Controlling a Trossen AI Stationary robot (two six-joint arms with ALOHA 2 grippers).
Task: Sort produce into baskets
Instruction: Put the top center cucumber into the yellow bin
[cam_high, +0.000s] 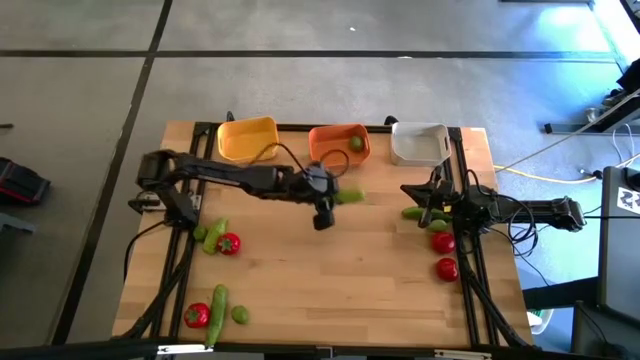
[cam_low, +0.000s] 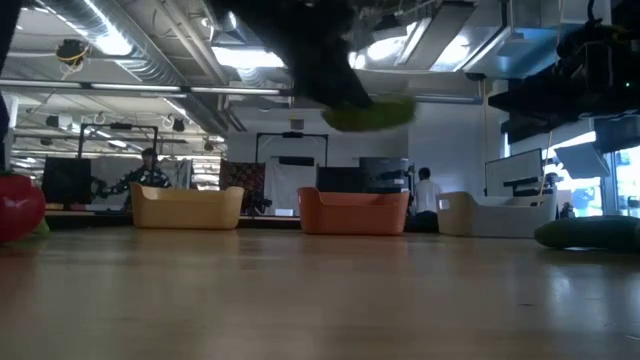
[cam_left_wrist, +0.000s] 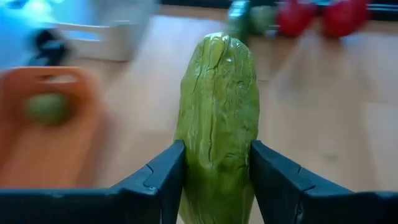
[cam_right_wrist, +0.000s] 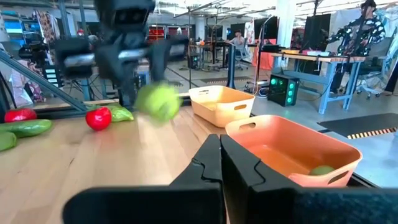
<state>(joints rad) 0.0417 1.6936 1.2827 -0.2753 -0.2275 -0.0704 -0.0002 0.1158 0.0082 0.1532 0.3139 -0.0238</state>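
Note:
My left gripper (cam_high: 336, 196) is over the table's middle, just in front of the orange basket (cam_high: 338, 143). It is shut on a green cucumber (cam_left_wrist: 217, 112), which also shows in the high view (cam_high: 350, 196) and the low view (cam_low: 370, 113). A lime (cam_high: 356, 143) lies in the orange basket. The yellow basket (cam_high: 247, 138) and the white basket (cam_high: 418, 142) stand on either side of it at the far edge. My right gripper (cam_right_wrist: 219, 149) is shut and empty in front of the white basket, and shows in the high view (cam_high: 408, 189). My left gripper pinches the cucumber between its two fingers, one on each long side (cam_left_wrist: 186, 155), toward one end. The fingers lie along the cucumber, which sticks out past the fingertips toward the table's right. It hangs about level, lifted clear of the table (cam_low: 370, 113).
Tomatoes (cam_high: 229, 243) (cam_high: 196, 315), cucumbers (cam_high: 212, 236) (cam_high: 217, 303) and a lime (cam_high: 240, 314) lie at the left. At the right lie cucumbers (cam_high: 413, 212), a lime (cam_high: 438, 226) and tomatoes (cam_high: 442, 241) (cam_high: 446, 268). People and desks show beyond the table.

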